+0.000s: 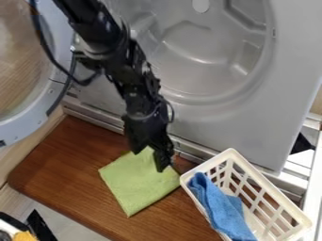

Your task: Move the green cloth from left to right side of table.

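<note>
So the pincer (158, 160) hung low over the green cloth (133, 182), right across its upper-right part as the camera saw it. Whether it was apart, together or clamped on the fabric, I honestly couldn't tell, and I couldn't tell if it was touching either. The cloth lay flat on the worktop (69, 153), and most of it spread out below and to the camera's left of the pincer, with a small bit showing just up and left. It was pretty much square and turned at a slant, so no real long axis to line up with. That's the bit that mattered imo: the pincer sat near the edge on the side the cloth had to go to, so the bulk would've trailed behind on a move right. Decent for dragging, but if it only caught a shallow fold I'd have worried about it slipping.

Next out was the basket (258, 175), just beside the cloth, down and to the right of the pincer, with a blue cloth (221, 209) draped in it over the near side. To me that was the snag, since a low slide that way could've bumped the rim, so I'd have wanted some lift first. Farther off, up and right of the pincer, stood the machine (229, 127), and its round door (25, 124) was well over to the left.
</note>
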Robot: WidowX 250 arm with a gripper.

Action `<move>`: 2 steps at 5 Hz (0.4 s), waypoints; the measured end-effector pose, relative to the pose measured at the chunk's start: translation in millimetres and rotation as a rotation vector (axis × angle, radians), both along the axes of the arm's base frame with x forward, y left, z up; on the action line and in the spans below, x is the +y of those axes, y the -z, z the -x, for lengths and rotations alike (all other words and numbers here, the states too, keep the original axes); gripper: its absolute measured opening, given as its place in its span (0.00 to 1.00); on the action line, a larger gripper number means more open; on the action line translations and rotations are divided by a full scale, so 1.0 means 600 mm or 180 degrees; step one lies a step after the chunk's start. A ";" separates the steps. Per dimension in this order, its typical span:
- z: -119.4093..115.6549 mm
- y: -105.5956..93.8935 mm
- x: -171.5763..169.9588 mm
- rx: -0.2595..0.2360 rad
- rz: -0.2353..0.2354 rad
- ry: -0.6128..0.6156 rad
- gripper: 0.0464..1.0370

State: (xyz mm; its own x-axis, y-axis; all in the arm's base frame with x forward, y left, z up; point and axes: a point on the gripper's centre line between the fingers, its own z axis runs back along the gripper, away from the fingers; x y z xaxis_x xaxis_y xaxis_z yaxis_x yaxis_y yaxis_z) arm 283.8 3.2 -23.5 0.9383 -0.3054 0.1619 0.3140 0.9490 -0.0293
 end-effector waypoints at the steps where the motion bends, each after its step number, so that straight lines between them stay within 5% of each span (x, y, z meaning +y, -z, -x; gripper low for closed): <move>1: -0.001 -0.045 -0.005 -0.0160 -0.0036 0.0017 0.96; 2: 0.009 -0.080 -0.014 -0.0259 0.0070 -0.0002 0.96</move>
